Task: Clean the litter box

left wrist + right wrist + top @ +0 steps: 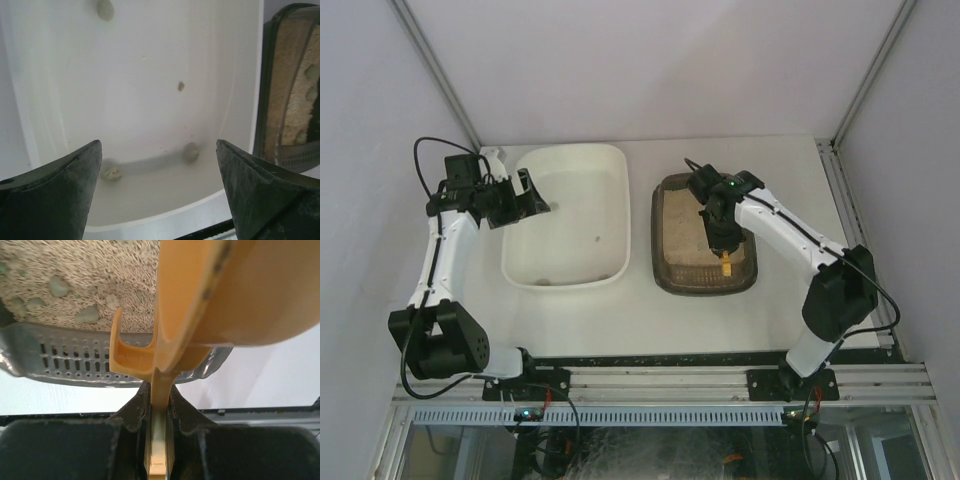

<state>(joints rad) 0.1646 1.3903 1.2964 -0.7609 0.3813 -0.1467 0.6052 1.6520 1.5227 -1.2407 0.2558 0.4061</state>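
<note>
Left gripper (157, 150), upper left of the top view: jaws wide, holding nothing, hanging over the white tub (580, 210), likely parked clear of the work. The tub already has at least 3 lumps (191, 151), so it looks like the dump bin. Litter box (705, 288) sits right of centre, just beside the tub for a short carry. Over its near end the right gripper (159, 400) is clamped on the yellow scoop (200, 300) handle, with grey clumps (87, 315) left in the sand.

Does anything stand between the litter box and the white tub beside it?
Nothing visible does. Only a bare strip of table separates the litter box from the white tub. The left gripper hangs open at the tub's left rim, off that path.
</note>
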